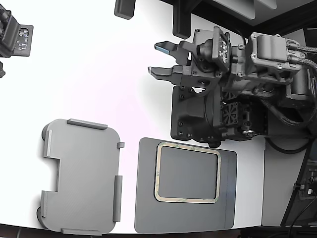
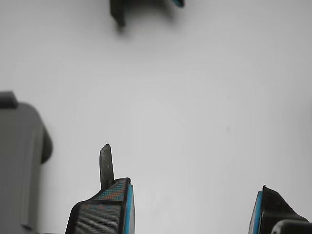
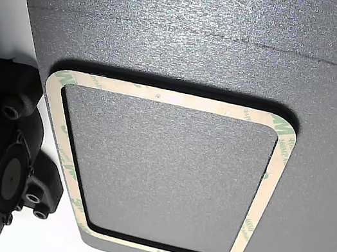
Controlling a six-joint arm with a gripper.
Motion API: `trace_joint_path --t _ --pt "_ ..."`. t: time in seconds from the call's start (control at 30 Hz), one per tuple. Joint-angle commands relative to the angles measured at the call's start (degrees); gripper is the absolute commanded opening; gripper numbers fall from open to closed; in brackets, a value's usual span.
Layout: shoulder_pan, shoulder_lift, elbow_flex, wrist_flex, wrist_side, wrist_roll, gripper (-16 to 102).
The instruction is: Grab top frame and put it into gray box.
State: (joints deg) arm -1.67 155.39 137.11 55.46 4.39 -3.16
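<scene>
Barely begun, the job shows no part done: the top frame (image 1: 187, 172), a thin beige-tan ring with greenish mottling and an open centre, lies flat on the dark grey mat (image 1: 185, 184) near the lower edge of the exterior view, and the other view shows the top frame (image 3: 172, 97) sitting squarely on that textured mat (image 3: 204, 34) with nothing gripping it. The gray box (image 1: 81, 176), a light grey shallow tray with raised edge tabs and a notch in 1 side, sits just beside the mat toward the exterior view's left, and nothing is seen inside it. The gripper (image 1: 161, 59) hangs over bare white surface (image 1: 89, 74) above and apart from the frame in the exterior view, its 2 fingers (image 1: 163, 47) spread wide with only surface showing between them. The wrist view confirms it: the gripper (image 2: 192, 209) looks down on plain white surface (image 2: 195, 97), fingers (image 2: 109, 209) parted and holding nothing, with a corner of the gray box (image 2: 19, 161) at the edge of the picture. By this reading, everything is left to do: reaching the frame, lifting it off the mat, carrying it across and setting it inside the tray. Judged from its thinness, the ring may prove awkward to pick up flat.
</scene>
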Motion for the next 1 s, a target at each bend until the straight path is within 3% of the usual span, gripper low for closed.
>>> trace_joint_path --t 0.0,0.07,0.2,0.27,0.37,0.43,0.47,0.53,0.67,0.8,0.93,0.97 --pt "1.1 -2.5 -7.2 0.6 -0.4 -9.1 97" --pt "1.8 -4.0 -9.4 0.8 -3.6 -15.7 96" --pt "3.5 -6.1 -12.0 -0.1 -10.0 -23.9 78" --pt "6.3 -8.1 -15.1 1.6 -9.9 -26.8 71" --pt "10.2 -13.7 -22.1 6.8 -10.1 -36.3 72" --pt "12.8 -16.4 -25.3 8.4 -10.4 -41.0 60" --pt "14.3 -17.1 -25.8 8.2 -10.1 -43.4 47" --pt "17.6 -17.5 -25.6 7.3 -8.6 -46.7 33" --pt "24.5 -17.8 -23.9 6.0 -5.8 -49.2 32" --pt "34.7 -19.4 -24.2 7.7 1.6 -56.8 26" --pt "42.3 -20.2 -24.0 10.2 4.9 -64.0 -4" --pt "43.7 -20.6 -23.9 11.5 5.0 -66.1 -3"
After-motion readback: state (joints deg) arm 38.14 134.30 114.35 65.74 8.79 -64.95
